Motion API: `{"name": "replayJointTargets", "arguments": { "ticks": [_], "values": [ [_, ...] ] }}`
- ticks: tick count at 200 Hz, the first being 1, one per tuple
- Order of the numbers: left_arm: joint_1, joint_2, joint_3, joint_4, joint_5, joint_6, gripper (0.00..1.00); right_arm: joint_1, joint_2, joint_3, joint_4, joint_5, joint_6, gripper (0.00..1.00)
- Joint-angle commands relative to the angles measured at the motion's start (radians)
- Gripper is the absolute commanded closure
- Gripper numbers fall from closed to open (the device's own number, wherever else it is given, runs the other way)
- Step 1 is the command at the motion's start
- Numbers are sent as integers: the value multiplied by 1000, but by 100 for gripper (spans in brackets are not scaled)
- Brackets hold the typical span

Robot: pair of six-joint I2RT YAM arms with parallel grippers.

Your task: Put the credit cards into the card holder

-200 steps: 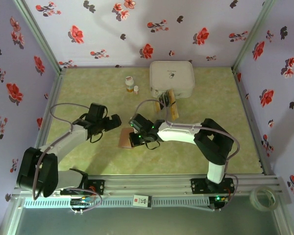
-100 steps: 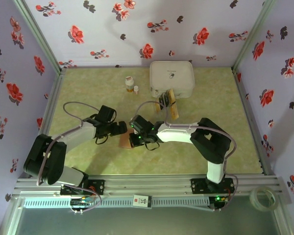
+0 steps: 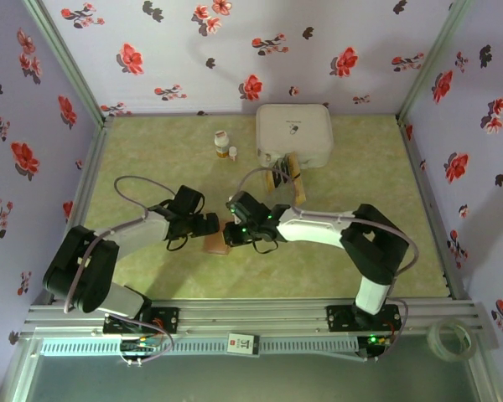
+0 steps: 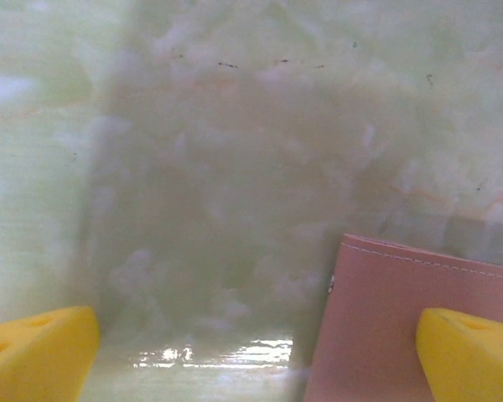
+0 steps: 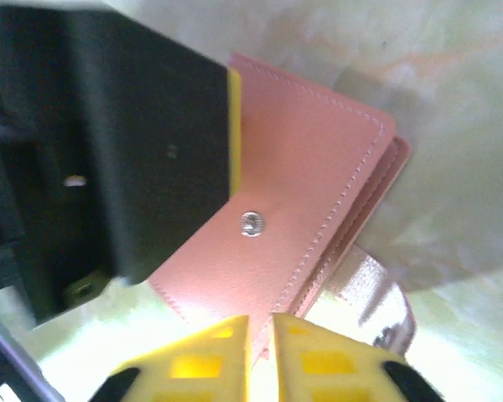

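Observation:
The reddish-brown card holder (image 3: 215,244) lies on the green table between both grippers. My right gripper (image 3: 237,232) is slightly open above its near edge (image 5: 298,226); the yellow fingertips (image 5: 210,360) are over the stitched rim just below the snap stud. A grey inner strip (image 5: 377,295) peeks out underneath. My left gripper (image 3: 211,224) stands open at the holder's left side, and its wide-apart fingers (image 4: 38,343) frame the holder's corner (image 4: 402,322). The left gripper's black body (image 5: 109,151) overlaps the holder. The credit cards (image 3: 298,189), tan-gold and black, lie in front of the white box.
A large white rounded box (image 3: 294,134) sits at the back centre, with two small bottles (image 3: 222,144) to its left. Floral walls close in three sides. A tape roll (image 3: 449,337) rests outside the rail at the front right.
My left gripper has swung right and come up against the card holder. The right gripper has shifted only slightly, and the holder has stayed in place.

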Motion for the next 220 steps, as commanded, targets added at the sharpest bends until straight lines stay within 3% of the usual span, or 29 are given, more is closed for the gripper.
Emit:
{"name": "replayJointTargets", "arguments": {
  "ticks": [1, 40, 159, 220],
  "values": [
    [-11, 19, -27, -14, -54, -31, 3, -21, -79, -18, -72, 52, 0, 76],
    [-43, 14, -60, -5, -110, -87, 5, -37, -95, -10, -160, 109, -19, 66],
    [-82, 29, -89, 14, -154, -127, 5, -39, -14, 32, -166, 81, -26, 74],
    [-85, 34, -89, 16, -154, -126, 5, -36, -40, 26, -133, 78, -4, 66]
  ]
}}
